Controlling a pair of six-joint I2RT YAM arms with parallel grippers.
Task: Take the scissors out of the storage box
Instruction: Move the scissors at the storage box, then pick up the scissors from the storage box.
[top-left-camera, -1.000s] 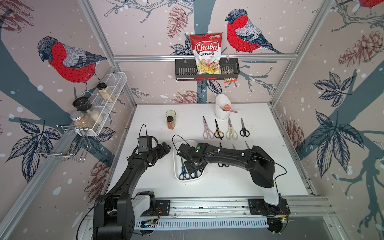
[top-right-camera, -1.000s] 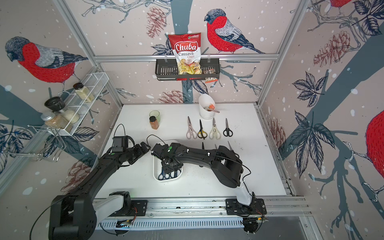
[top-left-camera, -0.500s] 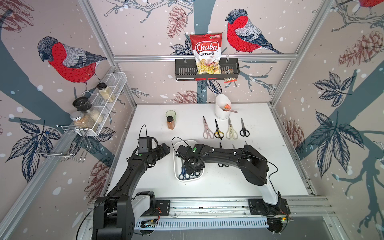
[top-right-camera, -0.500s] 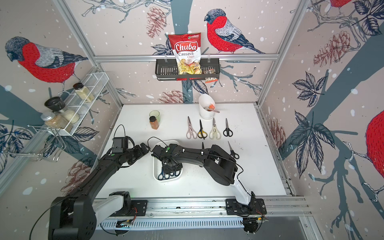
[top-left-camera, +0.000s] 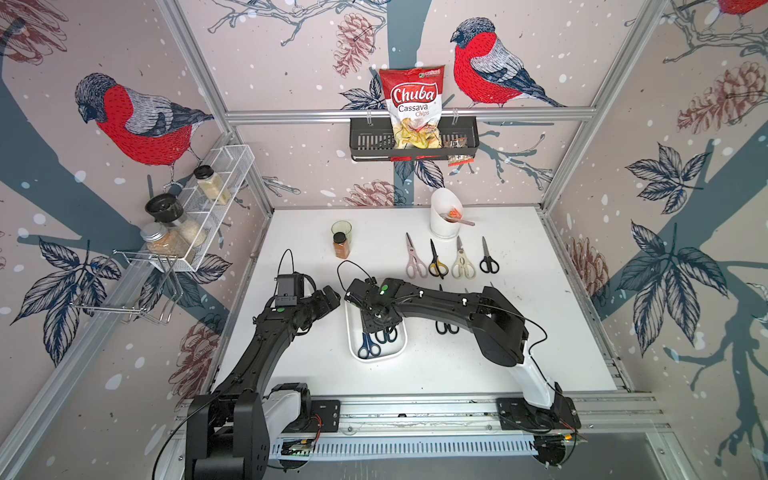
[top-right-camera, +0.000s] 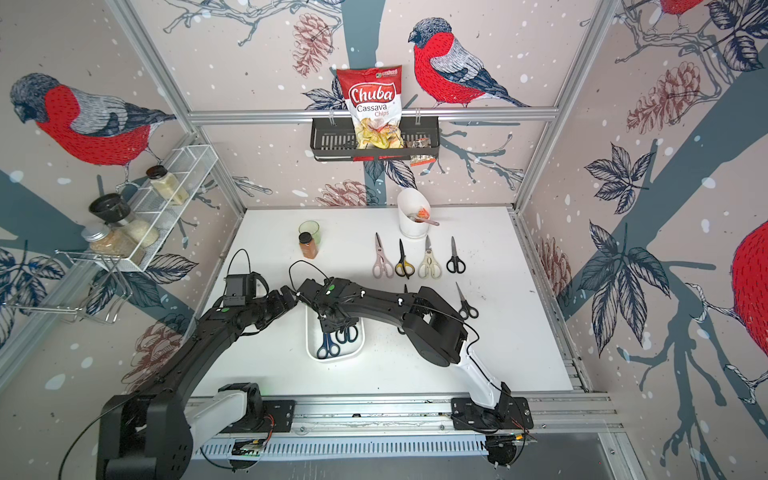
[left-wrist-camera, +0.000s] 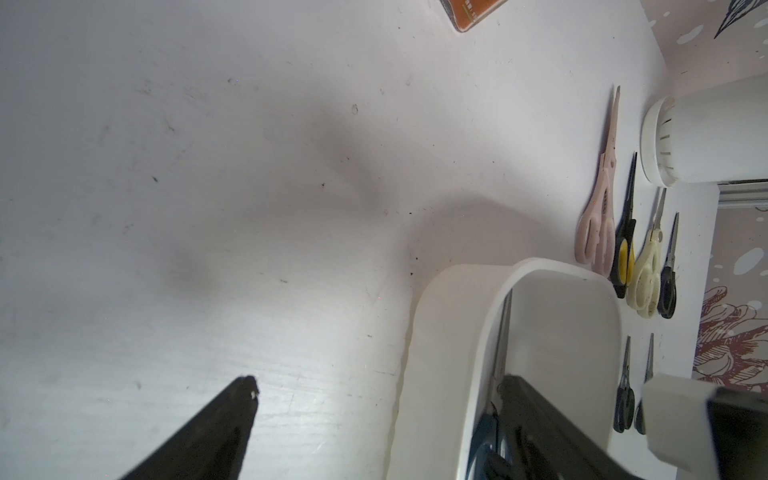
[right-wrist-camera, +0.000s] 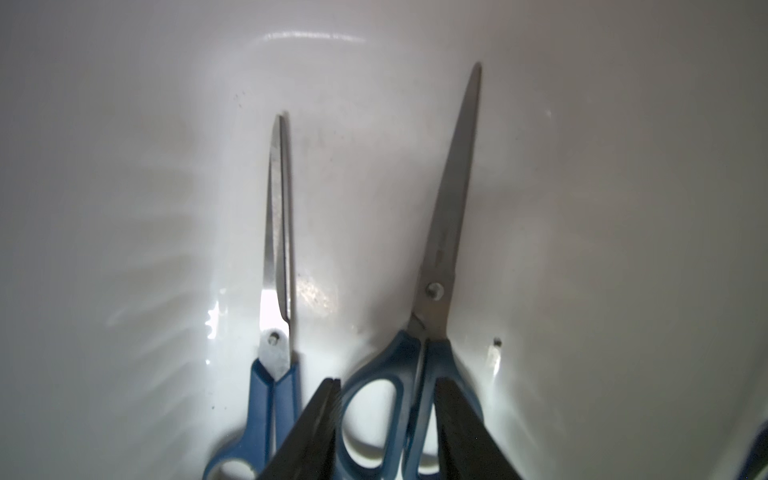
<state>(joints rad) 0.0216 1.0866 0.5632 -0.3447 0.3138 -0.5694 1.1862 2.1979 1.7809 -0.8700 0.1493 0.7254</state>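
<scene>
White tabletop (top-left-camera: 457, 374) — wrist view alone shows right gripper (right-wrist-camera: 386, 386) straddling blue scissors (right-wrist-camera: 449, 216).

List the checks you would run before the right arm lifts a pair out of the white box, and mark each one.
1. The right gripper is placed over the wider blue scissors: ok, a finger sits on each side of the handle.
2. Grip closed firmly on that handle: cannot tell.
3. The narrower blue scissors are not crossed with it: ok, the blades lie apart.
4. The left gripper holds nothing: ok, it is open astride the storage box wall.
5. Bare table near the laid-out scissors: ok.
</scene>
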